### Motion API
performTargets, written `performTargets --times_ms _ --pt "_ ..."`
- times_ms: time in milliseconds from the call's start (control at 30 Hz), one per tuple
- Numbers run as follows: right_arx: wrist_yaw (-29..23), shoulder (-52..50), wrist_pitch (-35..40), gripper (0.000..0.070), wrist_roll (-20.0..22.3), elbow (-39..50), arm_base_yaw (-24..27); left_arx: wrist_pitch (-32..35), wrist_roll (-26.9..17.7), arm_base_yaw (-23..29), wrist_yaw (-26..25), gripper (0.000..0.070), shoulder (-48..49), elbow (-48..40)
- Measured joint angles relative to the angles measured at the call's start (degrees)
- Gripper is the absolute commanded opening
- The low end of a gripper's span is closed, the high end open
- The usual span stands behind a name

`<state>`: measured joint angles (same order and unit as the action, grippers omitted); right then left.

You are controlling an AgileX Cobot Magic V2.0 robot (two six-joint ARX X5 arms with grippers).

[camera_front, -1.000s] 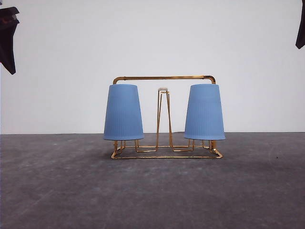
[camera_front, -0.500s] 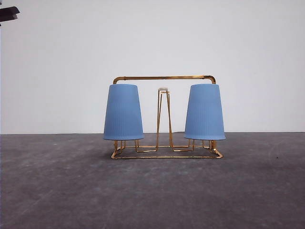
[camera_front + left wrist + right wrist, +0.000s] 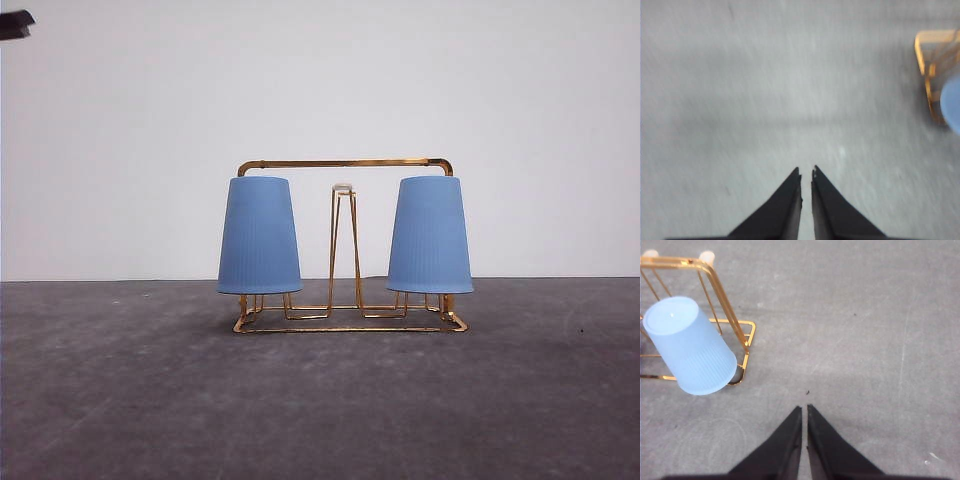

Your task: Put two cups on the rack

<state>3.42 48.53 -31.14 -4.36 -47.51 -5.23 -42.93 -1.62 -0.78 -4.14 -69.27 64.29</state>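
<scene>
Both the left gripper (image 3: 806, 171) and right gripper (image 3: 804, 408) hang empty over bare table (image 3: 120, 400), fingers nearly together, well clear of the rack (image 3: 345, 165) where both cups (image 3: 259, 236) (image 3: 430, 235) sit inverted on prongs, so placing looks finished and only parking remains.

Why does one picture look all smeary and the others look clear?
The left wrist view is blurry: the rack and the cup at its edge are soft smudges, and the table looks streaked. The right wrist view is sharp, showing the ribs on the cup. The front view is clear, with soft shadows under the rack.
</scene>
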Motion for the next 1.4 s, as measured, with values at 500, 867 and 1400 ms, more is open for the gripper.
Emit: performTargets --times_ms 500,867,1400 --pt "0.0 0.0 2.2 0.0015 0.0 0.0 0.0 36.9 0.7 0.0 0.0 0.0016 46.7 -52.9" --pt "0.0 0.0 2.2 0.0015 0.0 0.0 0.0 32.1 1.0 0.0 0.5 0.0016 69.1 -62.4" --pt "0.0 0.0 2.3 0.0015 0.0 0.0 0.0 31.6 2.8 -0.1 3.6 0.0016 69.0 -62.3"
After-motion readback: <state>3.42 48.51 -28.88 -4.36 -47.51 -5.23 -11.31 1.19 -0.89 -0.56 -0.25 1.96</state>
